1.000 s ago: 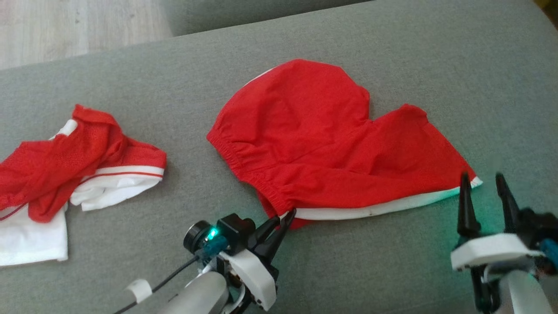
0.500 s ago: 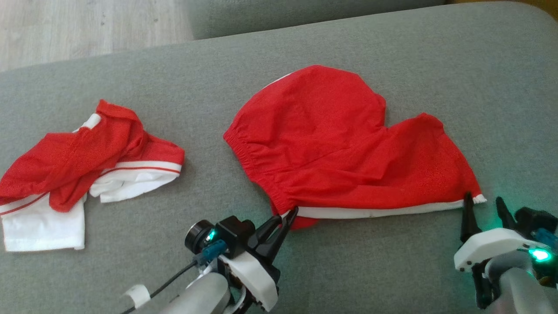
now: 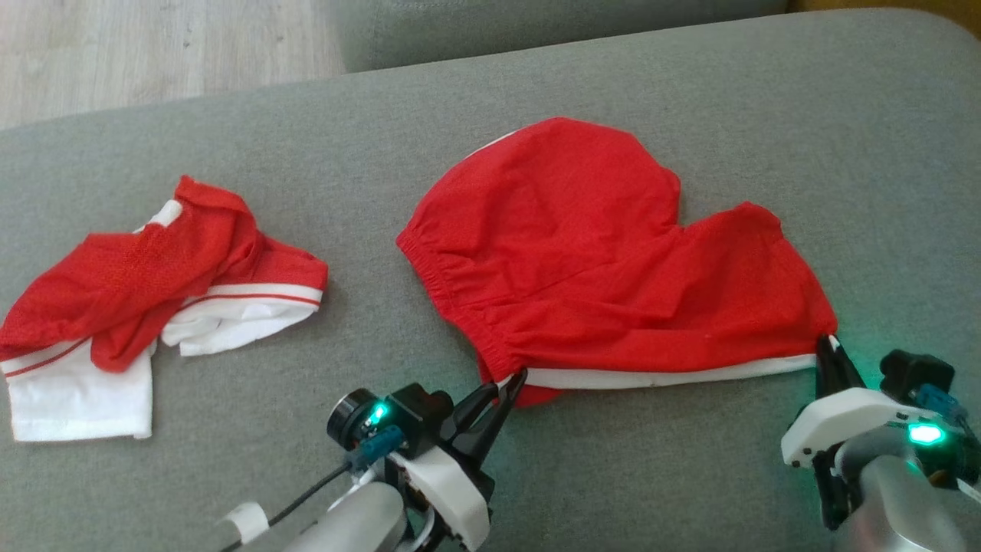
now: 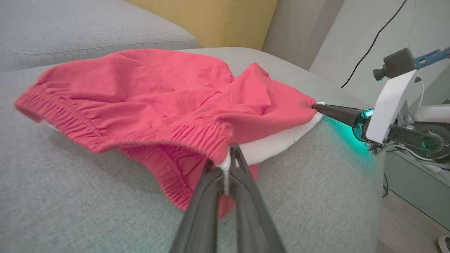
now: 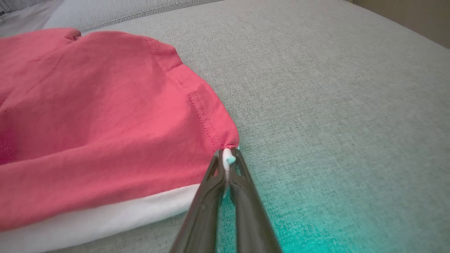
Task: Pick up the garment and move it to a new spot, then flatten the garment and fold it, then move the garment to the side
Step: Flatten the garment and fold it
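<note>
A pair of red shorts [image 3: 598,261] with a white side stripe lies spread on the grey couch cushion [image 3: 805,138], waistband to the left. My left gripper [image 3: 515,381] is shut on the near waistband corner, seen close up where the white edge is pinched [image 4: 226,165]. My right gripper [image 3: 831,346] is shut on the near right hem corner of the shorts [image 5: 105,116], with a bit of white fabric squeezed between its fingertips [image 5: 227,158]. The right gripper [image 4: 316,107] also shows in the left wrist view, touching the far corner of the shorts [image 4: 140,91].
A second red and white garment [image 3: 153,299] lies crumpled at the left of the cushion. Wooden floor [image 3: 153,46] lies beyond the couch's far edge. A yellow cushion [image 4: 211,17] stands behind the couch, and the cushion's right edge drops off near my right arm.
My right gripper went from open beside the hem corner to shut on it. The head camera shifted, so the whole scene slid right and down. The left gripper kept its hold.
</note>
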You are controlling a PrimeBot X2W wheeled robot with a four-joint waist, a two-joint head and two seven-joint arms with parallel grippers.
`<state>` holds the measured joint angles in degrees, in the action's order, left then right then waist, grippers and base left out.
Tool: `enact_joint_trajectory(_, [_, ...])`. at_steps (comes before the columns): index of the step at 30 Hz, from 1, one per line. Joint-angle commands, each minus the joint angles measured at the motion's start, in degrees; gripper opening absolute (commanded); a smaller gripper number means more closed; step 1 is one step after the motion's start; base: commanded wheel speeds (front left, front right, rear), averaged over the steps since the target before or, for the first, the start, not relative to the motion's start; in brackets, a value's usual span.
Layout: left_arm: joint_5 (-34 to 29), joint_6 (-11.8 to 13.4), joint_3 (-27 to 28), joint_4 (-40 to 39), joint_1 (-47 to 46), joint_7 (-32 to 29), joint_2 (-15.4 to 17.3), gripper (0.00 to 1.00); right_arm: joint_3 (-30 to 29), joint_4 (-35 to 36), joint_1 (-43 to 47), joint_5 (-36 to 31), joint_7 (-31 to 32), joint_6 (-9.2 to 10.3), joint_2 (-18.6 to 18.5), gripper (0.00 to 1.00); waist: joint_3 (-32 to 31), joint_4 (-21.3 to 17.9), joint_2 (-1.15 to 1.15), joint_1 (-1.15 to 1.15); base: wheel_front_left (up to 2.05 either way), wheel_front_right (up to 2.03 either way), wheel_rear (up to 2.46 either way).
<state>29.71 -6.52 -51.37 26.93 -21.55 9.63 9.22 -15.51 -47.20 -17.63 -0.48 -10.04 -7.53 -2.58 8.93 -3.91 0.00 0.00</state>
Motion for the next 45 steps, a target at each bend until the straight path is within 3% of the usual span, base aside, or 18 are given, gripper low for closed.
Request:
enact_joint_trajectory(1, [-0.16,0.36,1.6,-1.69,-2.54,0.2,1.01,0.0,2.0,0.75,-1.27,1.08,-0.91,0.04,-0.3,0.0,-0.44,-0.19,0.0,0.0,0.0,0.0,0.0])
enact_joint_trajectory(6, [-0.68,0.72,1.86,-2.34,-3.73,-0.35,2.52,0.0,5.72,3.47,-2.62,4.9,-2.34,0.04,-0.3,0.0,-1.79,-0.56,0.0,0.0,0.0,0.0,0.0])
enact_joint_trajectory(14, [-1.15,0.01,3.81,-6.94,-12.84,-5.43,8.48,0.0,12.26,15.71,-6.23,11.72,-1.69,0.04,-0.3,0.0,-6.38,-0.34,0.0,0.0,0.0,0.0,0.0])
enact_joint_trajectory(21, [0.53,-0.75,5.54,-8.47,-26.79,-11.15,11.71,0.0,14.22,24.76,-12.66,11.93,2.15,0.04,-0.3,0.0,-9.85,-0.04,0.0,0.0,0.0,0.0,0.0])
enact_joint_trajectory(27, [2.19,-0.92,5.54,-8.11,-35.21,-12.12,12.47,0.0,14.99,33.01,-15.89,9.86,3.35,0.04,-0.3,0.0,-12.09,-0.33,0.0,0.0,0.0,0.0,0.0])
enact_joint_trajectory(39, [8.95,-0.37,5.66,-18.65,-31.26,-18.56,16.32,0.0,11.97,49.62,-7.92,5.61,11.18,0.04,-0.3,0.0,-11.88,-1.69,0.0,0.0,0.0,0.0,0.0])
enact_joint_trajectory(45, [10.13,-0.15,6.3,-19.51,-32.33,-21.46,19.27,0.0,12.26,49.29,-10.48,4.31,16.25,0.04,-0.3,0.0,-6.94,-3.29,0.0,0.0,0.0,0.0,0.0])
